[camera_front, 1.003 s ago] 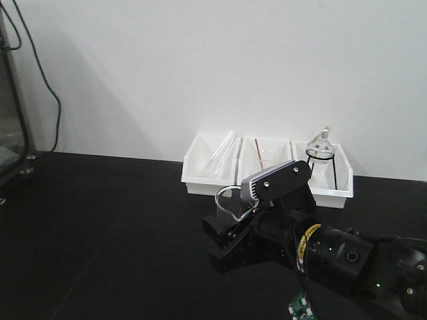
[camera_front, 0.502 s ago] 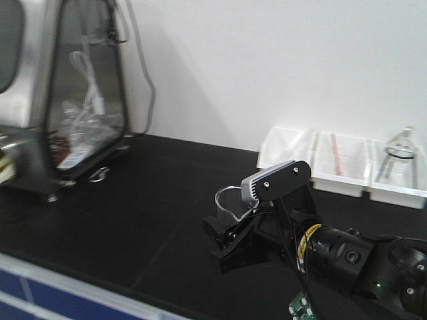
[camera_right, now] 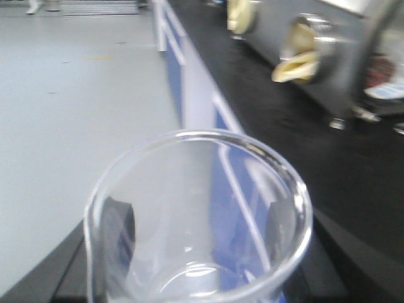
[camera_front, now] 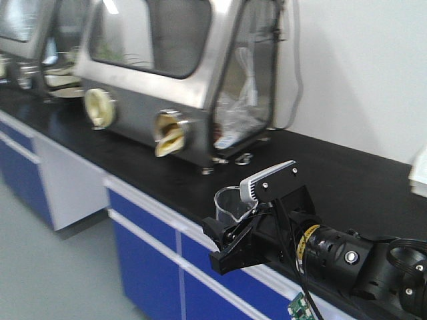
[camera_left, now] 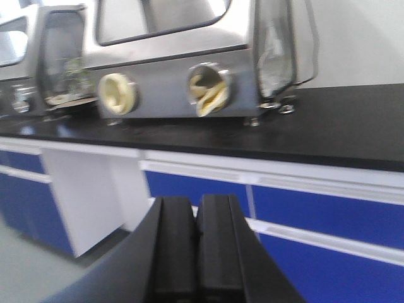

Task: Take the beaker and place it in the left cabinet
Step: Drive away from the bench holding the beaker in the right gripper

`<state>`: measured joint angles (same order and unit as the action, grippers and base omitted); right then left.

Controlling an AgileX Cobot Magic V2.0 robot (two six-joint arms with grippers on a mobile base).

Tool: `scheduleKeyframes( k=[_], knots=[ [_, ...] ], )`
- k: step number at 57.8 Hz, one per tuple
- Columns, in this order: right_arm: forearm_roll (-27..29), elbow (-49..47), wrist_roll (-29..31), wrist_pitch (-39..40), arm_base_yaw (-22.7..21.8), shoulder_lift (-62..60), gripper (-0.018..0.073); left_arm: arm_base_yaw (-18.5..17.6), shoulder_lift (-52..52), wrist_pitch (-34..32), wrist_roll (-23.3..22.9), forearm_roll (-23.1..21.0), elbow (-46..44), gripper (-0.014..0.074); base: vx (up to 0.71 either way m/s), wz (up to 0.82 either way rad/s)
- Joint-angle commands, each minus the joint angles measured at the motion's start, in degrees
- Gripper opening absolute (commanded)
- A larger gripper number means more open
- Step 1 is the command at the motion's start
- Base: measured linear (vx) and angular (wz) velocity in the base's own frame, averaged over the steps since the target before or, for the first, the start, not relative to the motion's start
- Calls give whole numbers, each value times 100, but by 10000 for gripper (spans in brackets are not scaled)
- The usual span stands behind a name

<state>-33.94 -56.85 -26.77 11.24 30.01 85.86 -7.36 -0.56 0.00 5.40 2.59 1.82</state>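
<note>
The beaker, small and clear with a pouring lip, stands upright in my right gripper, which is shut on it over the bench's front edge. In the right wrist view the beaker fills the lower frame, its rim toward the camera. The black fingers press on both its sides. My left gripper is shut with its two black fingers pressed together and nothing between them. It points at the blue bench fronts. The left cabinet is out of view.
A large stainless glove box with round ports stands on the black benchtop. A second one sits further left. Blue cupboard fronts run below, with grey floor at the left. A white tray edge shows at far right.
The whole view has swung left. The white trays slid out to the right, and the glove boxes, blue cupboards and floor came in. The beaker stays in my right gripper.
</note>
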Motion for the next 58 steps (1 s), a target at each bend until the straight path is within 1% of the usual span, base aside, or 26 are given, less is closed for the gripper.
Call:
scheduleKeyframes(
  k=[1,28,58],
  knots=[
    [56,-167,3,413,-7,-198,-8,-3,-106,-428,-15,-18,90,1,-12,69],
    [56,-167,3,420,-7,-198,-8,-3,-106,-428,-15,-18,90,1,-5,55],
    [56,-167,3,414,-7,-198,-8,-3,-106,-428,-15,-18,90,1,10,45]
  ],
)
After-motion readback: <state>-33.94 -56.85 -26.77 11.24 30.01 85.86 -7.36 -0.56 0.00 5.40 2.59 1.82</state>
